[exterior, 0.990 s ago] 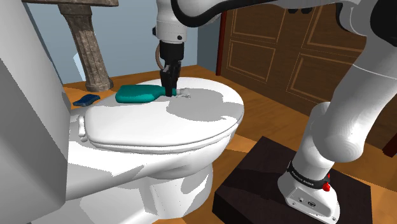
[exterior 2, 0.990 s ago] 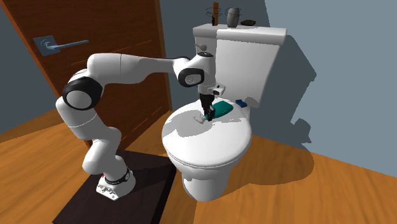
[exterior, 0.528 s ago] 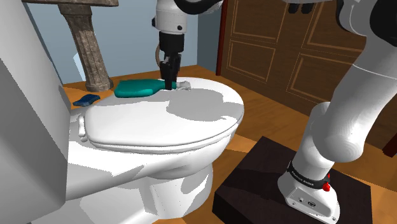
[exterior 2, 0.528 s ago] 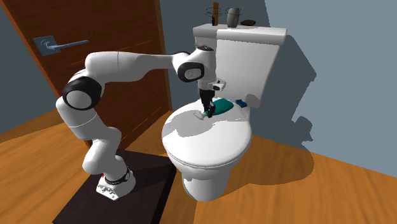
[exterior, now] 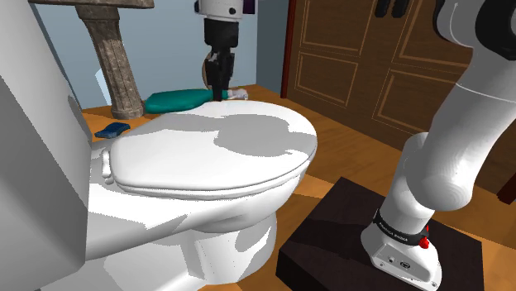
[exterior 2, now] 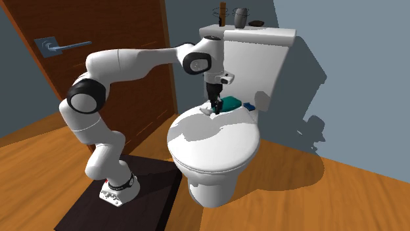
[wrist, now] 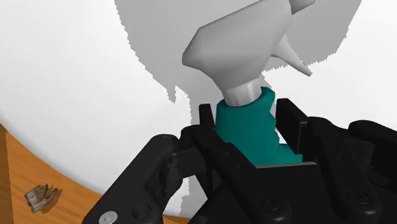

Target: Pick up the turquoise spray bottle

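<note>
Stand (exterior: 331,223): dark box on the floor in front of the toilet lid, carrying the arm's base.
Toilet lid (exterior: 207,157): white and closed, with the arm's shadow across it.
Claw (exterior: 217,87): above the far edge of the toilet lid, pointing down. Its two fingers are clamped on the bottle's neck, one on each side.
Spray bottle (exterior: 178,101): teal body with a white trigger head, held sideways over the far part of the toilet lid. The body points toward the tank and the head juts out past the fingers. It looks clear of the toilet lid, not resting on it.
Blue thing (exterior: 112,130): small, behind the toilet lid near the tank, apart from the bottle.
Step in hand: by my reading the grasp is made and this is the lift.
Next move: probably a straight rise away from the toilet lid with the clamp kept firm. The body hangs well to one side of the neck, so it may swivel in the fingers.
</note>
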`<state>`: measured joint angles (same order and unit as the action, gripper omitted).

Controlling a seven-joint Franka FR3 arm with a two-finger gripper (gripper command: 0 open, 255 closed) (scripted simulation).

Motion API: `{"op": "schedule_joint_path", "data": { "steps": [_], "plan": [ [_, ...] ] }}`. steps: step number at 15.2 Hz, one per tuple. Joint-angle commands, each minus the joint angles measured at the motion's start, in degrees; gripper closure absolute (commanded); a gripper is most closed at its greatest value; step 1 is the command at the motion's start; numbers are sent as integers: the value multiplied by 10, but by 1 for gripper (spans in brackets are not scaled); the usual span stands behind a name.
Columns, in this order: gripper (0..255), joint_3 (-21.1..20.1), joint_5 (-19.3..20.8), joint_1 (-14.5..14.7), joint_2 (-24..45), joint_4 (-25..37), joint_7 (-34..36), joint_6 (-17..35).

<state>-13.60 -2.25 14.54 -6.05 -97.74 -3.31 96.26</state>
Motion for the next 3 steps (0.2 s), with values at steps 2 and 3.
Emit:
{"op": "schedule_joint_path", "data": {
  "steps": [2,3],
  "plan": [
    [255,0,1,0,4,22,2,-18],
    [255,0,1,0,4,22,2,-18]
  ]
}}
